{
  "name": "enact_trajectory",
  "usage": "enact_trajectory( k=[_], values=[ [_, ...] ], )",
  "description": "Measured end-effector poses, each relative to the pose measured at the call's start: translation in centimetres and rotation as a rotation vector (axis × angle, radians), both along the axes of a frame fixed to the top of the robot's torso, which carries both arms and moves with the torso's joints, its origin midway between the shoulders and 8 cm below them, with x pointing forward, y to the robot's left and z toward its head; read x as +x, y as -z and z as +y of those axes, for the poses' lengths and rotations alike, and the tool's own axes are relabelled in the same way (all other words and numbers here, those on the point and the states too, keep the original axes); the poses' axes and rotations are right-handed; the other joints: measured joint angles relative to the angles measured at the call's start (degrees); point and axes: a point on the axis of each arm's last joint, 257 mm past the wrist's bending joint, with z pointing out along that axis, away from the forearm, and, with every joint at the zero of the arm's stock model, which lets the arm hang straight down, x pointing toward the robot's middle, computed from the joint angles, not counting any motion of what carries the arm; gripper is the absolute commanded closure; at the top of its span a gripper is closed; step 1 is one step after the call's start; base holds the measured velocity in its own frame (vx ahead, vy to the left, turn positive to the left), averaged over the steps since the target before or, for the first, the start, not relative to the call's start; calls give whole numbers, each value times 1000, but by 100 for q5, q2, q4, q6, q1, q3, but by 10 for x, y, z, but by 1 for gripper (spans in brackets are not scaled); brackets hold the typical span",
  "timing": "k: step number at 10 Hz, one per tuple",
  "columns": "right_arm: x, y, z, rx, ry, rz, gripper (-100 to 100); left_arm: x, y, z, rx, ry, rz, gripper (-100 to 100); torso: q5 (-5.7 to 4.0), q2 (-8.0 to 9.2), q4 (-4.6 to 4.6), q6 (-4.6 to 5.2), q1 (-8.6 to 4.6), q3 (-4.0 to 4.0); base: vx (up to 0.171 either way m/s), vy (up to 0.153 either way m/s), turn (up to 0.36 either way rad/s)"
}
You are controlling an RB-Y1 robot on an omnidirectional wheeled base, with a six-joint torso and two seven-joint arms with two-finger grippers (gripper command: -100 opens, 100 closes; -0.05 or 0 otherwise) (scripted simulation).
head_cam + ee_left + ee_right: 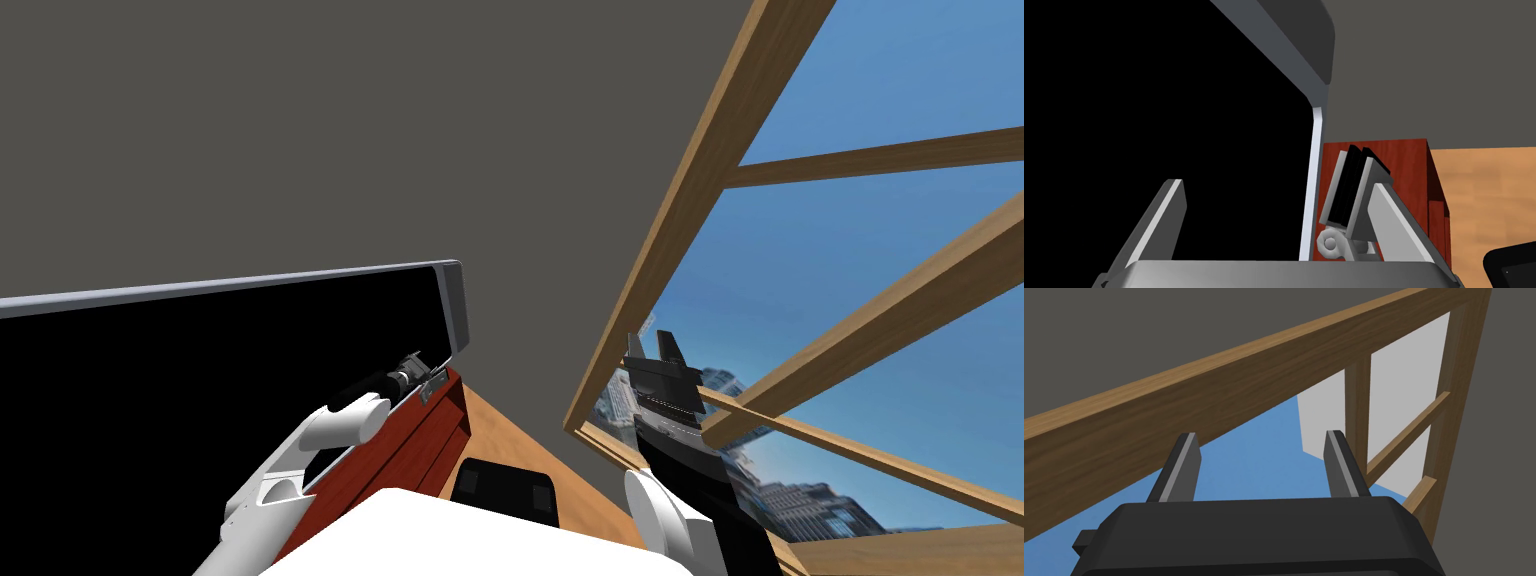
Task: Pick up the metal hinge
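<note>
Reaching step: the left gripper (1277, 186), fingers open, brackets the small grey-and-black metal hinge (1349, 197) on the red-brown wooden counter (1409, 170). Next, I judge, centre and close. The right gripper (1261, 437) is open too.

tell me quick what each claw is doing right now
left claw: open, hinge close by one finger, not clamped
right claw: open, empty

A lived-in room of a city home: a grey wall (300, 130), a wood-framed window (690, 200) looking onto towers (800, 500) and blue sky, a wooden floor (520, 440), and a grey-framed flat screen (250, 283) at a red-brown cabinet (400, 450).
</note>
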Motion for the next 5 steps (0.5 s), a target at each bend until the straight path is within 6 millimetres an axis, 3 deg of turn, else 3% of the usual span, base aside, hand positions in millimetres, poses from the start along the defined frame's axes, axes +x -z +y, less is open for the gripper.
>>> enact_trajectory(
  k=[5],
  values=[
    [0, 0, 0, 0, 0, 0, 0, -21, 34, 3, -91, -35, 135, -100, 1, -5, -1, 0, 3, -3, 46, 14, -28]
  ],
)
